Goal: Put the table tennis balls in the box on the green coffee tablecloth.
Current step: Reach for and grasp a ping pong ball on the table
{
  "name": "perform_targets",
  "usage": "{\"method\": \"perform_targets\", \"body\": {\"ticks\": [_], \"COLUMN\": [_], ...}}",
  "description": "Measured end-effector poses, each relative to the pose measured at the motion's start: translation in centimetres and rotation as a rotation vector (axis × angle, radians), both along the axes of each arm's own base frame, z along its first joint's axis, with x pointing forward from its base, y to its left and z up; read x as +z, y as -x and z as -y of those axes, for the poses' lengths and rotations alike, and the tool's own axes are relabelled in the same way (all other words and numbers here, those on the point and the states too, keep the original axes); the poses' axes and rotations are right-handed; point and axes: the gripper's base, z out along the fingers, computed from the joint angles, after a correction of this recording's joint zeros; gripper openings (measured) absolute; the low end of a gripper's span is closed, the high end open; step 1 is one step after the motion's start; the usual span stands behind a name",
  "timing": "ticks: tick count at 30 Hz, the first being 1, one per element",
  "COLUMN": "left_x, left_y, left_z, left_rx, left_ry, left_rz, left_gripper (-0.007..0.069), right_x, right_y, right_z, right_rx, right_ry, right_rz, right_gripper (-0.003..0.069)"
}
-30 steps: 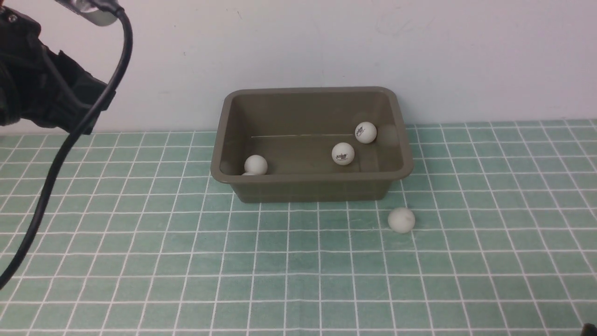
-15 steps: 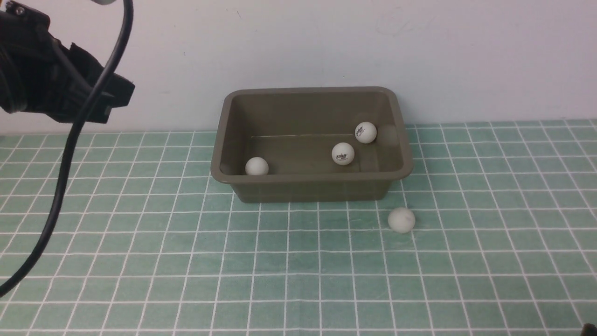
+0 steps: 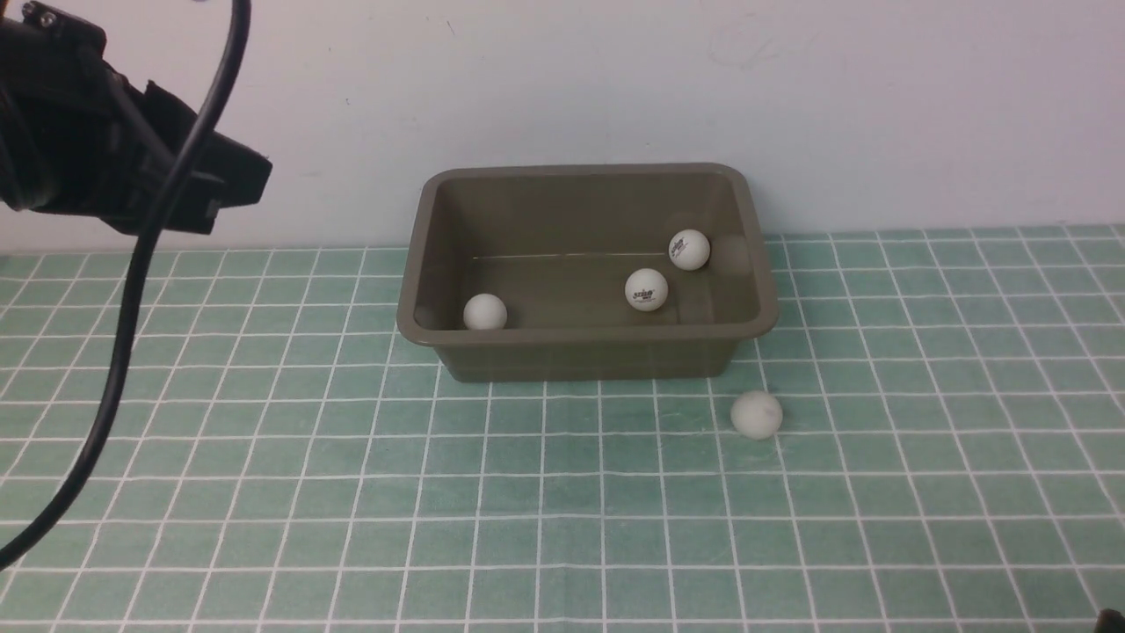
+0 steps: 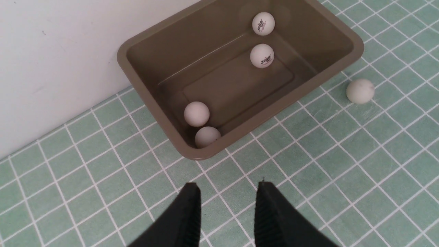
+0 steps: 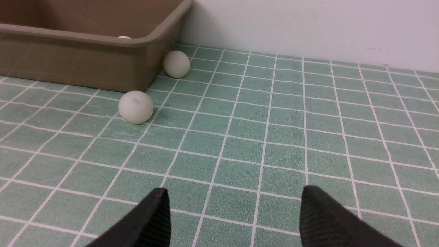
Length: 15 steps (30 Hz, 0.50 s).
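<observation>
Olive-brown box [image 3: 580,335] sits on the green coffee tablecloth [image 3: 527,514], four table tennis balls [image 4: 262,56] inside. A loose ball [image 3: 756,414] waits by its front right corner and another ball [image 5: 176,64] lies against its right end. Left gripper [image 4: 227,186] hangs slightly parted and empty, right gripper [image 5: 235,190] spread wide, empty too.

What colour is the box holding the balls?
The box is plain olive-brown; best in the left wrist view.

— Masked in front view?
— Hides a corner ball [image 4: 207,136] behind the near wall of the box [image 3: 580,356], left end. Exposes it only from the left wrist. Crops the left arm [image 3: 105,132] at the top-left edge.
— Right wrist view?
— Crops the box at the frame edge. Leaves only a sliver of one inside ball [image 5: 124,36] above the rim.
— Markings?
— Renders the logo print [image 3: 646,294] too small to read.
</observation>
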Motion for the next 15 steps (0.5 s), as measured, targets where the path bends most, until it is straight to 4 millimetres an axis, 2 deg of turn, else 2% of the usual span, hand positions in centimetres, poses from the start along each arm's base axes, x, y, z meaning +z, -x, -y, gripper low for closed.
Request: {"method": "perform_targets", "body": {"ticks": [2, 4, 9, 13, 15], "left_x": [0.0, 0.0, 0.1, 0.3, 0.3], "left_y": [0.0, 0.0, 0.0, 0.0, 0.0], "left_z": [0.0, 0.0, 0.1, 0.3, 0.4], "left_rx": [-0.008, -0.010, -0.016, -0.021, -0.029], "left_ry": [-0.007, -0.009, 0.008, 0.031, 0.034], "left_rz": [0.001, 0.002, 0.017, 0.022, 0.027], "left_gripper": [0.0205, 0.0205, 0.0205, 0.0205, 0.0205], "right_x": [0.1, 0.4, 2.2, 3.4, 3.5], "right_y": [0.0, -0.2, -0.4, -0.3, -0.2], "right_z": [0.0, -0.2, 0.1, 1.3, 2.1], "right_rx": [-0.002, -0.011, -0.075, -0.183, -0.250], "right_ry": [-0.026, -0.135, -0.572, -1.011, -1.176], "right_rz": [0.017, 0.058, 0.213, 0.328, 0.373], "right_gripper": [0.0462, 0.0462, 0.0462, 0.0462, 0.0462]}}
